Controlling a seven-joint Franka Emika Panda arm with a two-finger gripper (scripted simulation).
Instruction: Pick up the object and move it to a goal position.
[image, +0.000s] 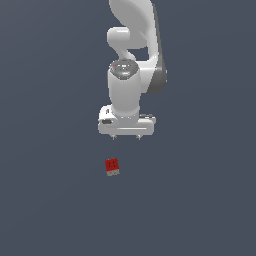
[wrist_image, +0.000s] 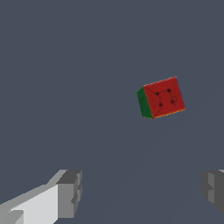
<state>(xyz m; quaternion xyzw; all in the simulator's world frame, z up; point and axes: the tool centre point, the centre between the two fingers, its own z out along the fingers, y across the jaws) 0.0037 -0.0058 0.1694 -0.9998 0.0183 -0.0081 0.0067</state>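
Observation:
The object (image: 112, 167) is a tiny red block with dark marks and a grey-tan lower face, lying on the flat grey surface. In the wrist view the object (wrist_image: 161, 97) shows a red face with black dots and a green side. My gripper (image: 127, 136) hangs above the surface, farther back than the block and slightly to the exterior view's right of it. Its two fingers (wrist_image: 69, 194) stand wide apart with nothing between them. The gripper (wrist_image: 142, 192) is open and not touching the block.
The white arm (image: 132, 55) rises behind the gripper. A plain dark grey surface (image: 55, 200) surrounds the block.

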